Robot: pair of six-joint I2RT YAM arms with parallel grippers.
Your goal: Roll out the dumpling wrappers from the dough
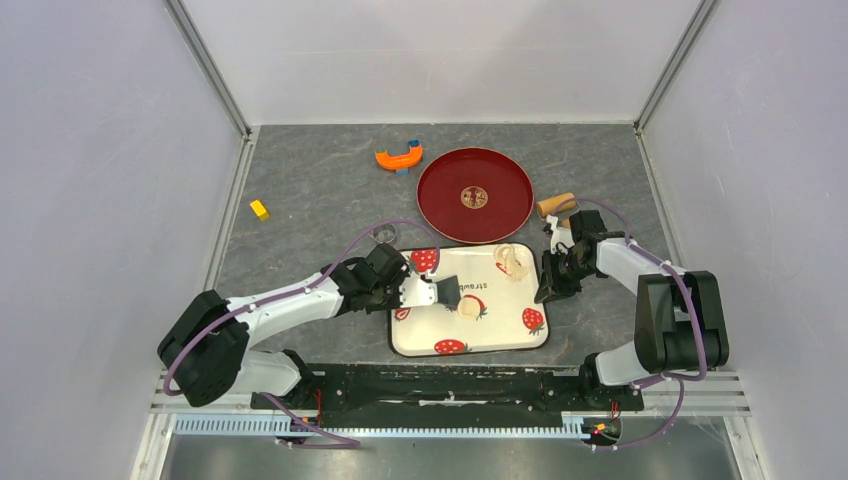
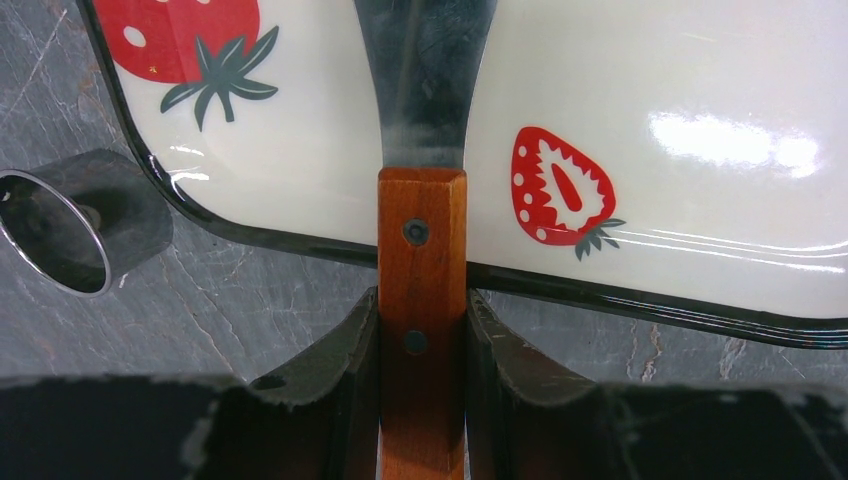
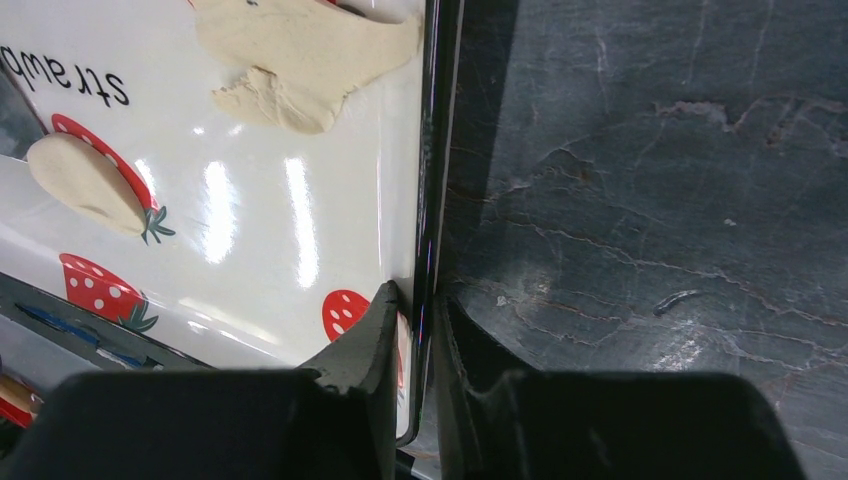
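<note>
- The left gripper [image 2: 422, 330] is clamped on the wooden handle of a scraper [image 2: 422, 250]. The steel blade reaches out over the tray [image 1: 500, 335], and its far end is cut off at the top of the left wrist view.
- From above, the blade tip lies near the dough [image 1: 470, 305], a small pale lump at the middle of the tray. I cannot tell whether they touch.
- The right gripper [image 3: 430, 310] pinches the tray's right rim, one finger inside and one outside.
- A flattened piece of dough [image 3: 300, 60] with a ragged edge lies at the tray's far right, partly cut off by the frame.
- Black letters on the tray read "straw" in the right wrist view. The rest is cut off.
- A metal ring [image 2: 75, 230] lies on the table just left of the tray, partly out of frame.
- The roller [image 1: 556, 206] lies beyond the right arm, one end hidden by a cable.
- The red plate [image 1: 474, 195] has a gold emblem that is too small to read.
</note>
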